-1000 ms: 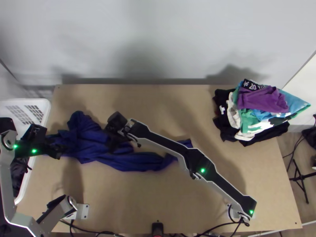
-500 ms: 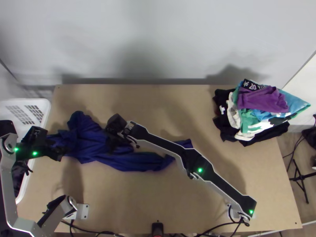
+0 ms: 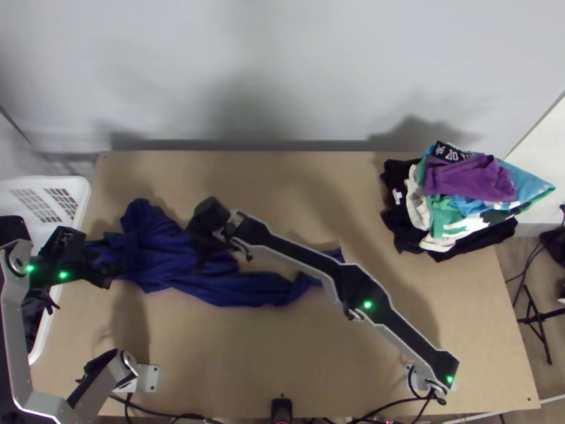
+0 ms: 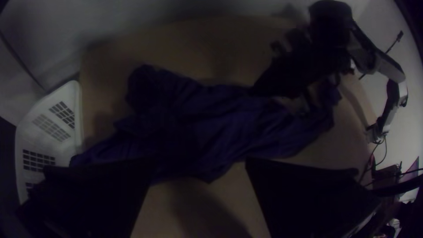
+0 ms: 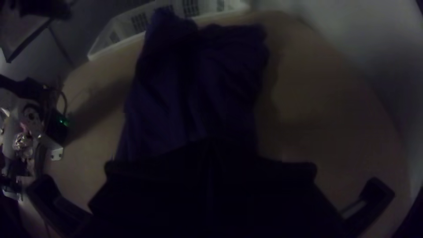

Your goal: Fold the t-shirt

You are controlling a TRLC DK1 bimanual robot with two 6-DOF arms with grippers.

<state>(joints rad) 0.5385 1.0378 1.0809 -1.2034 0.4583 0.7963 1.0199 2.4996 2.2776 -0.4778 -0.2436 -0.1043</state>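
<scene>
The left gripper [image 3: 113, 271] gapes at the bunched t-shirt's [image 3: 159, 249] end; the right gripper [image 3: 200, 266] is closed over its middle, catch unclear

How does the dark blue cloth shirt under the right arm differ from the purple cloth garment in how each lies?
The dark blue cloth shirt is rumpled and stretched out long; the purple cloth garment is bunched compactly. The shirt lies on the light wooden table, the purple garment atop a mixed-colour clothes pile. Both are creased; neither looks neatly folded.
</scene>
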